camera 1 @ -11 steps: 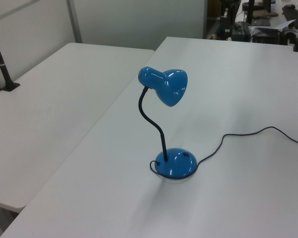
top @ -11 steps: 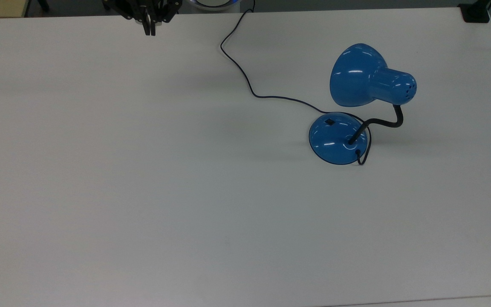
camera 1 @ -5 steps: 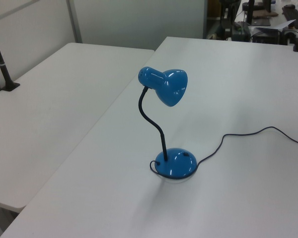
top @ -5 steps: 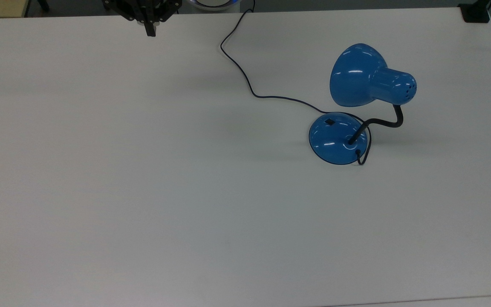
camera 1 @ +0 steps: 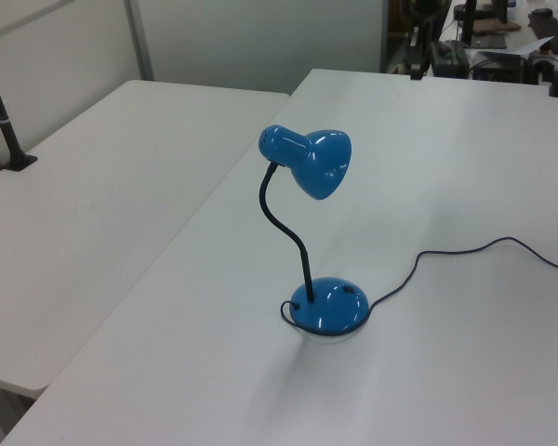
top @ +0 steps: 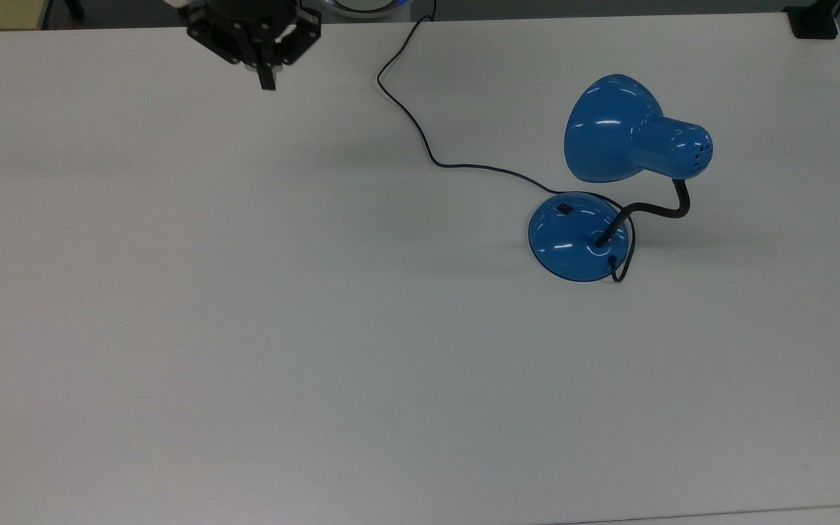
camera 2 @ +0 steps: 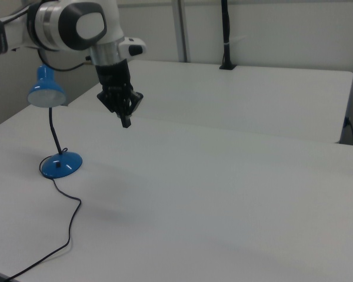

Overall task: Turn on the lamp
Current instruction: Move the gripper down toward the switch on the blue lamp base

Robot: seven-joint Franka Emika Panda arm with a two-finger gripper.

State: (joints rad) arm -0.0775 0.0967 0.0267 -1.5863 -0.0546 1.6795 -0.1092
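Pincer (top: pixel 267 82) up by the top view's far edge of the white bench (top: pixel 245 328), fingers pressed together, nothing in its grip, hanging above the bench in the right view. The blue desk lamp (top: pixel 613 175) stands well apart toward the top view's right, bell shade (camera 1: pixel 318 163) on a black gooseneck (camera 1: pixel 286 228), switch (top: pixel 564 208) on the domed base (top: pixel 577 237). Its black cord (top: pixel 420 138) snakes off to the far edge.
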